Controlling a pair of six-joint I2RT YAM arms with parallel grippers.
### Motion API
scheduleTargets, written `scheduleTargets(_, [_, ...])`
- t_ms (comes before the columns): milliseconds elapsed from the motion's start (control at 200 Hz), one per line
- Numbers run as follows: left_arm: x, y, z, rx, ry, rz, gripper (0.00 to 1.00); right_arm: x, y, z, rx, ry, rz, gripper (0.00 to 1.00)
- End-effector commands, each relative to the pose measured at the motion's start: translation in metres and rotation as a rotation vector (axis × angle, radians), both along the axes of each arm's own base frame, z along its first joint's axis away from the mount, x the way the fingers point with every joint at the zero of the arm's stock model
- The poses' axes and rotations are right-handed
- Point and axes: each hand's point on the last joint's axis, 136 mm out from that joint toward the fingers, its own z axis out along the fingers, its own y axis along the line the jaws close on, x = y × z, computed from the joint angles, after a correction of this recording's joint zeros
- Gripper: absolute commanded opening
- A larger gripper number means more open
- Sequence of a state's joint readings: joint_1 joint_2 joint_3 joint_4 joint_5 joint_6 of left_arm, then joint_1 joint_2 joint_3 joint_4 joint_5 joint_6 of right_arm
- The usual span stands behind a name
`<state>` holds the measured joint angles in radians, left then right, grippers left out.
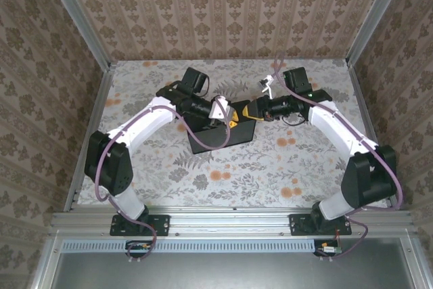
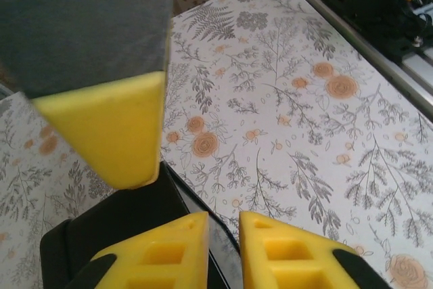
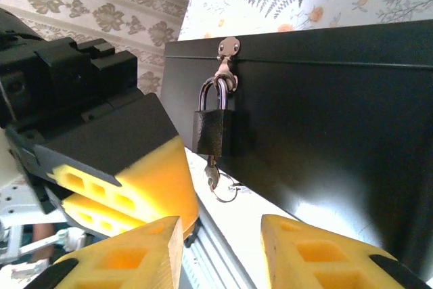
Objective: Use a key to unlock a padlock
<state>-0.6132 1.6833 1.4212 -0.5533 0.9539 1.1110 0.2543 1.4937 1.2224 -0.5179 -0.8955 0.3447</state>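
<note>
A dark padlock (image 3: 212,130) hangs by its shackle from a silver hasp (image 3: 228,49) on the side of a black box (image 3: 325,113). The key (image 3: 212,179) sticks up into the padlock's underside, and its thin ring (image 3: 226,192) dangles below. My right gripper (image 3: 222,252) is open just short of the key, touching nothing. My left gripper (image 2: 223,235) hovers over the box's edge (image 2: 122,228) with a narrow gap between its fingers and nothing in it. Its yellow fingers (image 3: 135,181) sit close to the left of the padlock. From above, both grippers (image 1: 230,118) (image 1: 245,109) meet over the box's right-hand part.
The box (image 1: 220,133) lies mid-table on a floral cloth (image 1: 270,167). Wallpapered walls and aluminium posts (image 1: 74,11) close the cell in. A metal rail (image 2: 365,38) runs along the near edge. The two grippers nearly touch each other, one right finger (image 2: 115,126) looming in the left wrist view.
</note>
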Motion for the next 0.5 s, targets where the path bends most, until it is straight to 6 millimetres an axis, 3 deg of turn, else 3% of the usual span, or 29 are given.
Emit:
scheduleTargets(0, [0.001,0.002,0.046,-0.079,-0.023,0.045,0.25,0.003,-0.007,-0.008,-0.111,-0.081,-0.061,0.35])
scheduleTargets(125, [0.026,0.01,0.05,-0.06,0.039,0.203,0.3,-0.002,-0.004,-0.021,-0.256,-0.206,-0.062,0.35])
scheduleTargets(150, [0.032,0.013,0.049,-0.054,0.062,0.239,0.31,-0.006,-0.004,-0.013,-0.263,-0.259,-0.065,0.35])
scheduleTargets(275, [0.06,0.025,0.039,-0.025,0.211,0.452,0.32,-0.007,-0.002,-0.015,-0.373,-0.44,-0.108,0.33])
scheduleTargets(495, [0.103,0.055,0.037,0.002,0.429,0.951,0.39,-0.011,0.022,0.008,-0.485,-0.811,-0.125,0.34])
